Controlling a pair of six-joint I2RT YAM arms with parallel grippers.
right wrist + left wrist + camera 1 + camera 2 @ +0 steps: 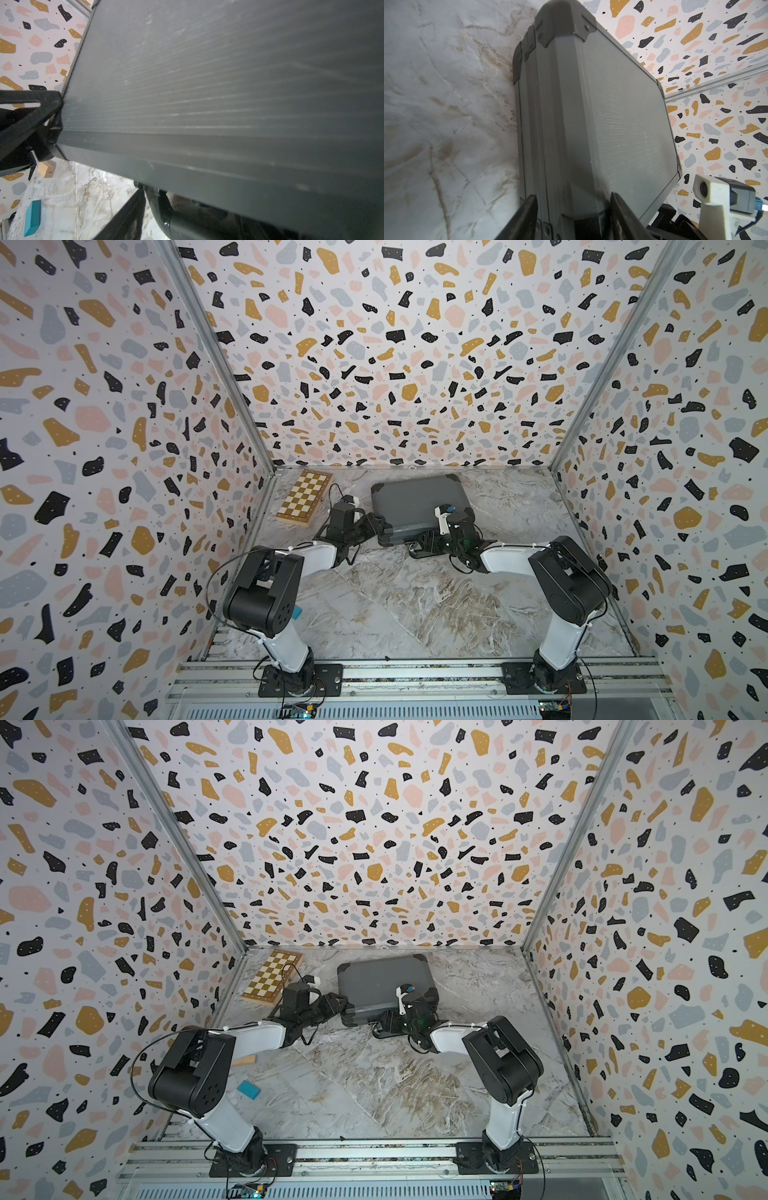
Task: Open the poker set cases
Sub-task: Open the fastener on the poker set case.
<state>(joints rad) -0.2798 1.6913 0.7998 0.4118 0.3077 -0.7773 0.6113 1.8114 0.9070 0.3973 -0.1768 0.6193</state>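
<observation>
Left gripper (arm low) astride case corner

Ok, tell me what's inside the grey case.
Nothing inside shows: the grey case lies shut, lid down on its base. Only the outside is visible, its ribbed lid and black corner caps; any contents are covered.

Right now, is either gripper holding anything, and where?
Left gripper seems clamped across the near-left corner of the dark grey rectangular case; right gripper, at its front edge: cannot tell.
</observation>
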